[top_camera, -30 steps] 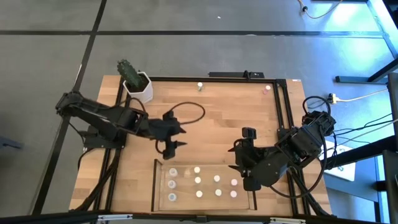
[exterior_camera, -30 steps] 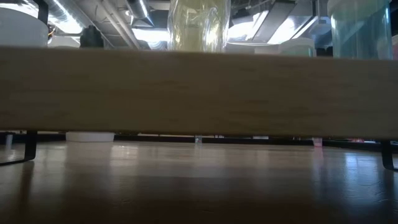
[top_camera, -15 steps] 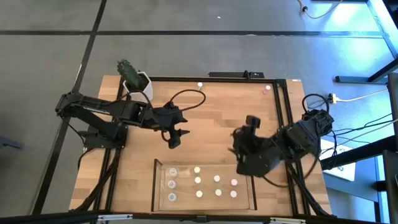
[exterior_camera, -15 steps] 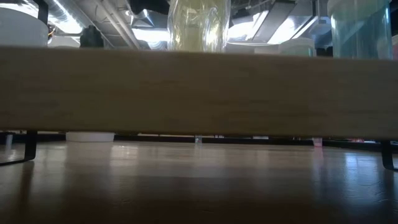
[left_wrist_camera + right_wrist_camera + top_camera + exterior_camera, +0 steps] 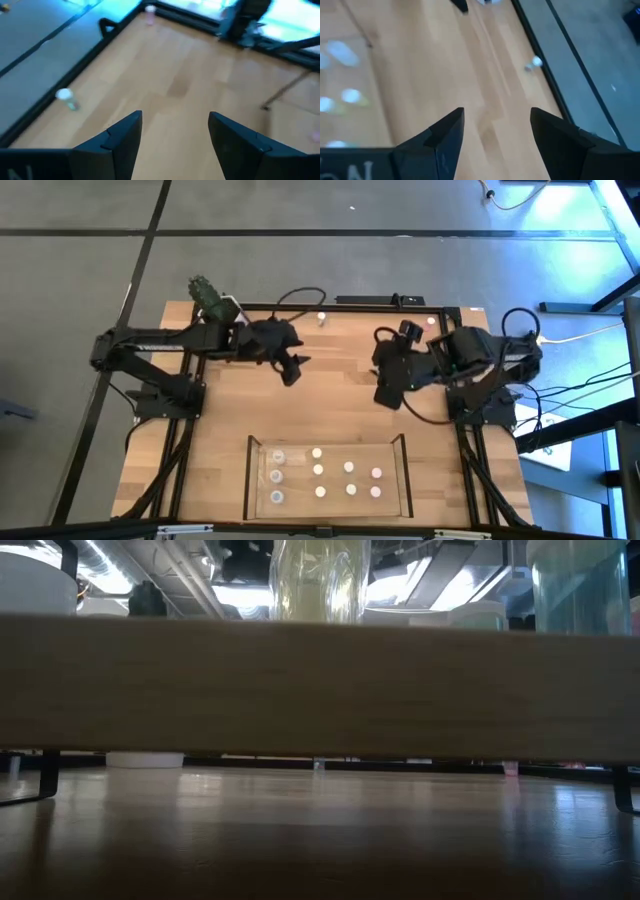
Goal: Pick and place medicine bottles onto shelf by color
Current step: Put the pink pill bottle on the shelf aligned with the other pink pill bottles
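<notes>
The shelf lies at the table's near edge with several small medicine bottles standing on its floor. Two more bottles stand at the far edge: a white-capped one and a pinkish one. My left gripper hangs open over the far-left part of the table, nothing between its fingers. My right gripper hangs open over the far-right part, also with nothing in it. Its wrist view shows the white-capped bottle ahead.
A white pot with a green cactus stands at the far left corner, partly under my left arm. A black frame runs around the tabletop. Bare wood lies between the grippers and the shelf. In the low view the shelf's wooden edge crosses the upper part, with the table showing beneath it.
Both arms have swung away from the shelf toward the table's far edge. My left gripper has gone from near the shelf's far left corner, my right gripper from the shelf's right end. Both have stayed open. No bottle has moved.
</notes>
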Controlling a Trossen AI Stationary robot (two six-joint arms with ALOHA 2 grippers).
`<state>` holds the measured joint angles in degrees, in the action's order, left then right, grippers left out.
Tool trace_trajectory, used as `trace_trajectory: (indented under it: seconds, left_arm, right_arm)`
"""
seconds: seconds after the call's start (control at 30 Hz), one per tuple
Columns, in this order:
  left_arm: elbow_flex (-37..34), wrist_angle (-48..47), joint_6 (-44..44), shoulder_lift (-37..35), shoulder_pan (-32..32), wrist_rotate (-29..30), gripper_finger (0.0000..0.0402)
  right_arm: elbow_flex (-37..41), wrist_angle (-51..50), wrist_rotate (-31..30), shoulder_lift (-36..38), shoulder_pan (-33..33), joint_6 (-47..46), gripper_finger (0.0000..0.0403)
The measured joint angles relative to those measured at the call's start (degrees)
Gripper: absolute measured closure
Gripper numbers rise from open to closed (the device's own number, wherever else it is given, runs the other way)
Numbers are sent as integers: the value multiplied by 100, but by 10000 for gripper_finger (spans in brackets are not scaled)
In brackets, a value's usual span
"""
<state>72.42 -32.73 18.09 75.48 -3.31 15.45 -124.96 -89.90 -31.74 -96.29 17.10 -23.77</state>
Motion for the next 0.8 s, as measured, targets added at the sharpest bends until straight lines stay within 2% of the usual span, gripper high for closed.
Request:
trace_trajectory:
  seconds: [0.1,0.23,0.4,0.6,0.8]
  left_arm:
    - [0,-8,-225,152,-316,-128,180]
    - [0,46,-242,397,-656,-556,180]
    - [-2,353,-61,676,-1069,-873,180]
    - [-2,1149,1275,1017,-1536,-902,180]
    - [-2,1861,1675,1309,-1722,-901,180]
  right_arm:
    - [742,90,-13,330,-294,-103,173]
    - [1886,811,50,712,-598,-172,173]
    - [2971,1620,576,1003,-786,-227,173]
    - [3558,1865,894,1022,-822,-315,173]
    - [3722,1969,1088,1018,-822,-263,173]
